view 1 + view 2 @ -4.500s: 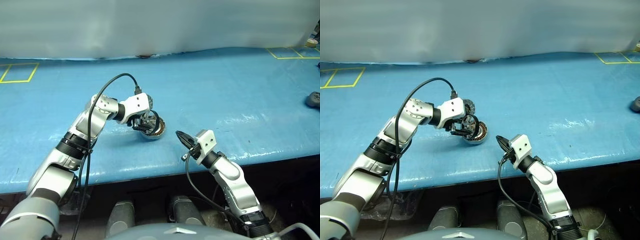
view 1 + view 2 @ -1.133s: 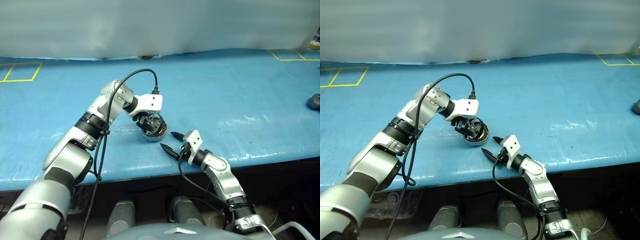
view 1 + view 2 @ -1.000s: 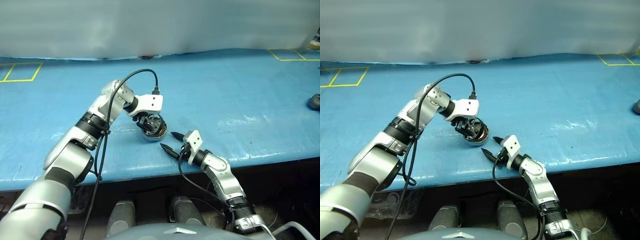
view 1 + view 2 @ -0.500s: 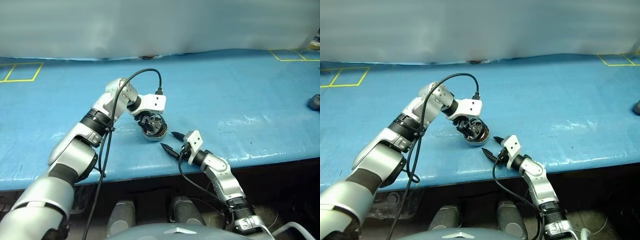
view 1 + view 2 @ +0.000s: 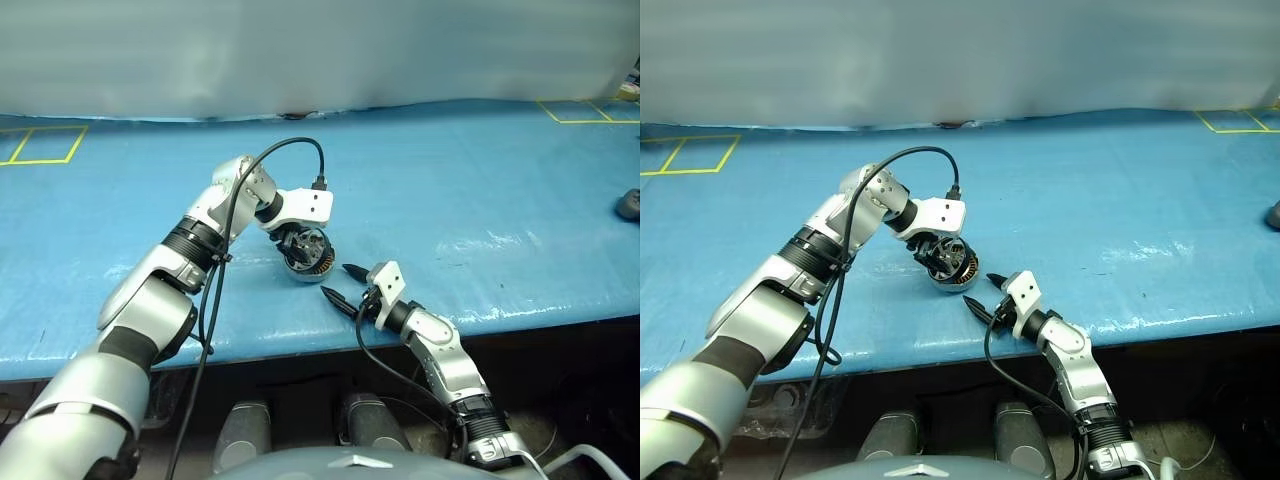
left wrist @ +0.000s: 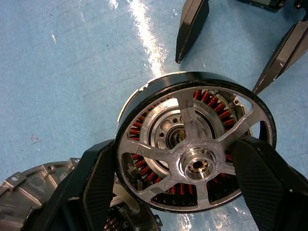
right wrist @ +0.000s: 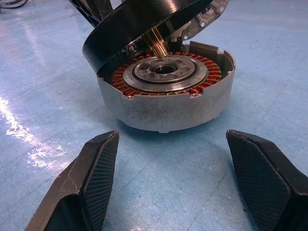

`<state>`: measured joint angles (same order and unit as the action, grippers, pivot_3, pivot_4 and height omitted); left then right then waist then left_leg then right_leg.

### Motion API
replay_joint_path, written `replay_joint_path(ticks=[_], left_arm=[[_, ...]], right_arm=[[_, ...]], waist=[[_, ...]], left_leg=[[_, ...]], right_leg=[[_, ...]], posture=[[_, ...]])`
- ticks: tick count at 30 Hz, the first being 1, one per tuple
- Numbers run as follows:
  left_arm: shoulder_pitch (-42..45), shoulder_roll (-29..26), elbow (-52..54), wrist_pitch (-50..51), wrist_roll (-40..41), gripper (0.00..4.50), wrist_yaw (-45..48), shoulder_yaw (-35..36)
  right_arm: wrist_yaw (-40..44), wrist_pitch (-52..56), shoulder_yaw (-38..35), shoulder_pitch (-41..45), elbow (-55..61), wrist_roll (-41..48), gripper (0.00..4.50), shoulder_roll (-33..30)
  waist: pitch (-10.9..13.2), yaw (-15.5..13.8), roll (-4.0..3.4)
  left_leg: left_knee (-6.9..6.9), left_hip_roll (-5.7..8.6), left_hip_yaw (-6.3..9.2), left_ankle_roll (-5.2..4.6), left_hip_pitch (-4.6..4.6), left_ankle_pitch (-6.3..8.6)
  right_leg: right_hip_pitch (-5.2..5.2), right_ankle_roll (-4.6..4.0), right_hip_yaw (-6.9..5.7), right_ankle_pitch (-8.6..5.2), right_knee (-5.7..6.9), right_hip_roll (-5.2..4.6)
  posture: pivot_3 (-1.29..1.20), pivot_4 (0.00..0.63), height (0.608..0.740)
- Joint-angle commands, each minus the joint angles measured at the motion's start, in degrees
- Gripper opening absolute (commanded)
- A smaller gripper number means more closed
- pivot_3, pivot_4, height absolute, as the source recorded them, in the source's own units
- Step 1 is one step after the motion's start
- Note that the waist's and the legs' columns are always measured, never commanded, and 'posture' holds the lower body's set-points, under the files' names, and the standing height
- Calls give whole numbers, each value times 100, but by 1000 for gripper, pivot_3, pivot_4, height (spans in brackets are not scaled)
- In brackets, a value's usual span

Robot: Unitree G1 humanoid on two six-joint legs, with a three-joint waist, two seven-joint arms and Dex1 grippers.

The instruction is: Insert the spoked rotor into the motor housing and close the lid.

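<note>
The motor housing (image 7: 166, 91), a short grey cup ringed with copper windings, stands on the blue table near its front edge. My left gripper (image 6: 185, 168) is shut on the spoked rotor (image 6: 192, 144), holding it by its dark rim. The rotor is tilted just above the housing's mouth, and its brass shaft points into the silver centre. The lid (image 6: 29, 187) lies open behind the housing, joined at the cup's edge. My right gripper (image 5: 336, 280) is open, low over the table just in front of the housing (image 5: 308, 268), and touches nothing.
The blue sheet (image 5: 480, 180) covers the whole table. The table's front edge runs just behind my right wrist. A dark object (image 5: 628, 203) lies at the far right edge. Yellow tape squares (image 5: 40, 145) mark the back corners.
Since the earliest frames my right gripper has come closer to the housing and opened. The left arm has re-angled with the rotor over the housing. Over the last second nothing has visibly moved.
</note>
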<state>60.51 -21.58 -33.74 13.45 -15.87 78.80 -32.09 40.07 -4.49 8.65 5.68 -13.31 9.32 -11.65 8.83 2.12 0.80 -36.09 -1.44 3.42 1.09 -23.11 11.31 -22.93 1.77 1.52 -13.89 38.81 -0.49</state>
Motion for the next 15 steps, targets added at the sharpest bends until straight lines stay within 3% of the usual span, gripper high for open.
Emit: replay_joint_path(ticks=[1, 15], left_arm=[[122, 88, 60, -41, 30, 3413, -64, 88], [167, 94, -16, -73, 48, 3413, -55, 103]], right_arm=[[61, 32, 98, -36, -22, -29, 3764, 8], [23, 41, 106, -92, 17, -41, 3764, 24]], waist=[[0, 0, 0], [0, -1, 0]], left_leg=[[0, 0, 0, 0, 0, 0], [1, 0, 0, 0, 0, 0]], right_leg=[[0, 0, 0, 0, 0, 0], [1, -1, 0, -1, -2, 0]], posture=[[0, 150, 740], [0, 150, 740]])
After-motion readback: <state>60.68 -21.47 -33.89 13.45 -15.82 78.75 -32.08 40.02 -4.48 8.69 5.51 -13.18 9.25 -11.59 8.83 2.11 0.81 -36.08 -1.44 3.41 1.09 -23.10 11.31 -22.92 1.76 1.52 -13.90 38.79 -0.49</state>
